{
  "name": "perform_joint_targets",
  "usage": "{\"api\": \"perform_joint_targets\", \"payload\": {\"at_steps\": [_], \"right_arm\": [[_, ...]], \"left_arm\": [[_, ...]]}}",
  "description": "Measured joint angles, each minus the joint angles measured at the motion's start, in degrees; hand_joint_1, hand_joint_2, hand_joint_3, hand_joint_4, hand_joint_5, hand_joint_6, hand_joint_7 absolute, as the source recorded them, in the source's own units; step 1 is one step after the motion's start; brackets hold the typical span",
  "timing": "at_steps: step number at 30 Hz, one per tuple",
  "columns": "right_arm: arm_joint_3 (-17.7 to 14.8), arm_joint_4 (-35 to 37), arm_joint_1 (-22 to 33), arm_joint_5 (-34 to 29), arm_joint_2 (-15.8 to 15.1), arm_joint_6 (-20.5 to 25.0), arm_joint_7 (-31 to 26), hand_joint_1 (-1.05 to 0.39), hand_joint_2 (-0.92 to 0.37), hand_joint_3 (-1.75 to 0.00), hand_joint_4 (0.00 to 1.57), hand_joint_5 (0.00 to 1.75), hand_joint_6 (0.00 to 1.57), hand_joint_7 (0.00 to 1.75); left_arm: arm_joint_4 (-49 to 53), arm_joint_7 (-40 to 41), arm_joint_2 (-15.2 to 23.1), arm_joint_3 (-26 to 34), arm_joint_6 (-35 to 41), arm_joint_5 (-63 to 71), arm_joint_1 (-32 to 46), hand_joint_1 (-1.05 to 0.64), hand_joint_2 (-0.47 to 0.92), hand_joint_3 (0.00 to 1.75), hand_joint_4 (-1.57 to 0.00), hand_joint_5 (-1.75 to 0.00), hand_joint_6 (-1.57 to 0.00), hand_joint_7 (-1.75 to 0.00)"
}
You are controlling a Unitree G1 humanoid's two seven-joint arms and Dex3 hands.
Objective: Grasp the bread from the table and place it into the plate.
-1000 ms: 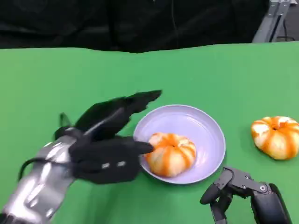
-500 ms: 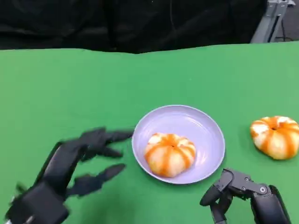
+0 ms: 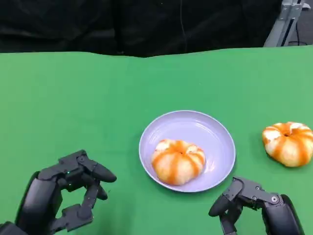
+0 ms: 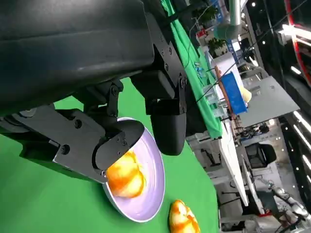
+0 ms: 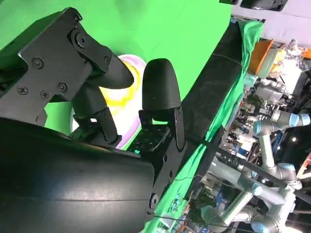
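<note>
An orange-and-white striped bread (image 3: pixel 178 161) lies in the lavender plate (image 3: pixel 215 132) at the table's middle; the left wrist view has the bread (image 4: pixel 125 174) in the plate (image 4: pixel 153 194) too. A second bread (image 3: pixel 289 143) of the same look sits on the green table to the right of the plate, also seen as the bread (image 4: pixel 183 218) past the plate's rim. My left hand (image 3: pixel 61 193) hovers at the lower left, well away from the plate, fingers mostly closed and holding nothing. My right hand (image 3: pixel 254 203) rests at the lower right, just below the plate's rim, empty with fingers loosely bent.
The green table (image 3: pixel 73 98) spreads wide behind and to the left of the plate. A black backdrop (image 3: pixel 146 24) lines the far edge, and a metal frame (image 3: pixel 286 19) stands at the back right corner.
My left hand has drawn back from the plate's left rim toward the lower left, leaving the bread in the plate. The right hand has stayed put.
</note>
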Motion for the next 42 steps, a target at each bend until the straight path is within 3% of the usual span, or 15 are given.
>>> {"api": "perform_joint_targets", "payload": {"at_steps": [4, 7, 10, 20, 21, 24, 42], "right_arm": [[0.00, 0.00, 0.00, 0.00, 0.00, 0.01, 0.00, -0.02, -0.30, -1.33, 0.85, 1.58, 0.86, 1.26], [-0.05, 0.00, 0.00, 0.03, -0.05, 0.01, 0.03, -0.03, -0.30, -1.33, 0.86, 1.59, 0.86, 1.26], [-0.70, 0.02, 0.02, 0.29, -0.59, -0.08, 0.10, -0.03, -0.30, -1.32, 0.87, 1.60, 0.87, 1.26], [-1.12, 0.04, 0.02, 0.58, -1.15, -0.12, 0.14, -0.03, -0.31, -1.31, 0.86, 1.61, 0.87, 1.26], [-1.12, 0.04, 0.02, 0.58, -1.15, -0.12, 0.14, -0.03, -0.31, -1.31, 0.85, 1.60, 0.86, 1.26], [-1.25, 0.03, 0.16, 0.66, -1.57, -1.06, 0.20, -0.04, -0.31, -1.32, 0.84, 1.60, 0.86, 1.27], [-1.61, 0.07, 0.22, 0.99, -1.72, -1.77, 0.62, -0.03, -0.30, -1.35, 0.84, 1.59, 0.85, 1.30]], "left_arm": [[0.00, -0.01, -0.04, 0.00, 0.00, 0.00, 0.00, 0.00, 0.56, 1.12, -0.77, -1.48, -0.75, -1.18], [0.03, -0.01, -0.18, 0.08, -0.13, -0.14, 0.11, -0.04, 0.50, 1.21, -0.83, -1.69, -0.77, -1.50], [1.20, -0.02, -1.14, 0.13, -0.86, -1.22, 0.95, -0.06, 0.48, 1.24, -0.84, -1.74, -0.77, -1.58], [2.13, -0.02, -1.30, 0.22, -1.30, -1.86, 1.60, -0.06, 0.47, 1.25, -0.84, -1.75, -0.76, -1.60], [2.13, -0.03, -1.30, 0.22, -1.31, -1.86, 1.60, -0.08, 0.40, 1.36, -0.86, -1.75, -0.78, -1.59], [2.12, -1.01, -1.32, -0.06, -1.17, -2.77, 1.60, -0.08, 0.34, 1.44, -0.87, -1.75, -0.80, -1.59], [2.20, -2.09, -1.34, -0.47, -1.05, -3.11, 1.60, -0.06, 0.32, 1.48, -0.89, -1.75, -0.80, -1.60]]}}
